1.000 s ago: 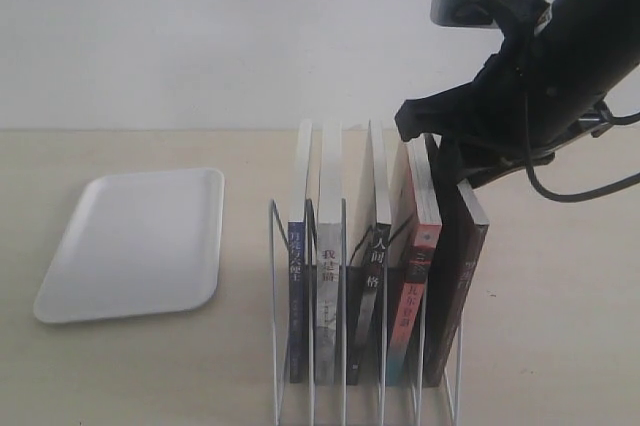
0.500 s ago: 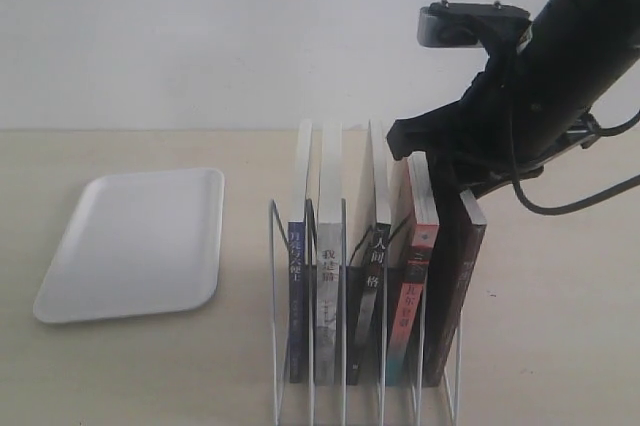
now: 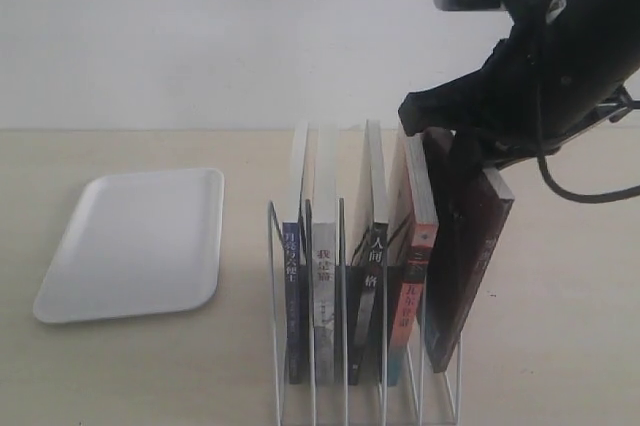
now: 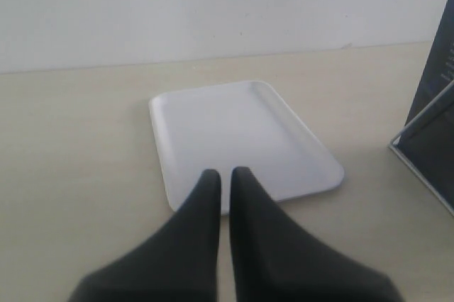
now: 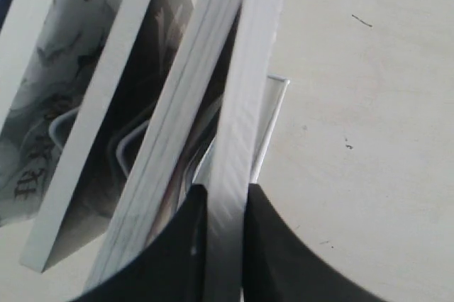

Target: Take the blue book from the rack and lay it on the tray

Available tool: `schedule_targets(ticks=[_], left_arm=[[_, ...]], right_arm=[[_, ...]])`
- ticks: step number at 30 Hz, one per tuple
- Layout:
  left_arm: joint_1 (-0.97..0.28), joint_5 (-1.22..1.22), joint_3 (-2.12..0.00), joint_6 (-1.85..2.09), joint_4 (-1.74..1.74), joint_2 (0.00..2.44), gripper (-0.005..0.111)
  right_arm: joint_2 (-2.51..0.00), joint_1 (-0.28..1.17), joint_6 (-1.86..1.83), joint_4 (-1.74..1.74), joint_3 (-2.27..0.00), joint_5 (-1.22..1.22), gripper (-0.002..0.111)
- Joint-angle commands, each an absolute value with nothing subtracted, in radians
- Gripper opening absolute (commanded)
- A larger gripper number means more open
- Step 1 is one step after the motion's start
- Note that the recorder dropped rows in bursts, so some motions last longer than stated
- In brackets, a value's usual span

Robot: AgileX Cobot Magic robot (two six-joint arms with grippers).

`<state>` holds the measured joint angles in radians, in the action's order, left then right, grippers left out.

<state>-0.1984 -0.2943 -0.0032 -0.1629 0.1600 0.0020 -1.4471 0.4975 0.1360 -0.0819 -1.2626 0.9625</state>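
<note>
"Raised since a second ago: the maroon book (image 3: 470,266) at the right end of the rack (image 3: 272,246) now sits higher and leans outward."

"Count?"

"Five books, one rack, one tray (image 3: 130,246), two grippers."

"Claws?"

"Noted: the right gripper (image 5: 225,199) pinches the maroon book by its page edge. Also the left gripper (image 4: 221,178), pressed together on nothing, near the tray."

"And the blue book (image 3: 293,276)?"

"Upright in the leftmost slot, position unchanged, apart from both grippers."

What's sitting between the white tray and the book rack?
Nothing: only bare table lies between the tray and the rack, shown in the exterior view.
</note>
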Motion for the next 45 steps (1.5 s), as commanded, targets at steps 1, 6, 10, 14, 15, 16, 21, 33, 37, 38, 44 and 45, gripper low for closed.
schedule_targets(ticks=[1,6,10,14,15,16,21,33,37,38,44,45], left_arm=[[-0.195,-0.295,0.000,-0.159,0.157,0.000,0.004],[-0.195,-0.295,0.000,-0.159,0.157,0.000,0.004],[-0.195,-0.295,0.000,-0.159,0.157,0.000,0.004],[-0.195,-0.295,0.000,-0.159,0.157,0.000,0.004],[-0.195,-0.295,0.000,-0.159,0.157,0.000,0.004],[-0.195,-0.295,0.000,-0.159,0.157,0.000,0.004],[-0.195,-0.295,0.000,-0.159,0.157,0.000,0.004],[-0.195,-0.295,0.000,-0.159,0.157,0.000,0.004],[-0.195,-0.295,0.000,-0.159,0.157,0.000,0.004],[-0.195,-0.295,0.000,-0.159,0.157,0.000,0.004],[-0.195,-0.295,0.000,-0.159,0.157,0.000,0.004],[-0.195,-0.295,0.000,-0.159,0.157,0.000,0.004]], right_arm=[[-1.384,0.499,0.134,-0.073,-1.298,0.974,0.000],[-1.347,0.499,0.151,-0.070,-1.378,1.028,0.000],[-1.347,0.499,0.156,-0.070,-1.390,1.041,0.000],[-1.347,0.499,0.168,-0.070,-1.390,1.040,0.000],[-1.349,0.499,0.172,-0.068,-1.390,1.038,0.000],[-1.349,0.499,0.179,-0.066,-1.387,1.038,0.000],[-1.349,0.499,0.208,-0.055,-1.348,1.015,0.000],[-1.350,0.499,0.231,-0.043,-1.266,1.001,0.000],[-1.350,0.499,0.233,-0.043,-1.266,0.993,0.000],[-1.350,0.499,0.233,-0.043,-1.266,0.993,0.000],[-1.377,0.499,0.237,-0.044,-1.215,0.948,0.000],[-1.379,0.499,0.237,-0.044,-1.192,0.918,0.000]])
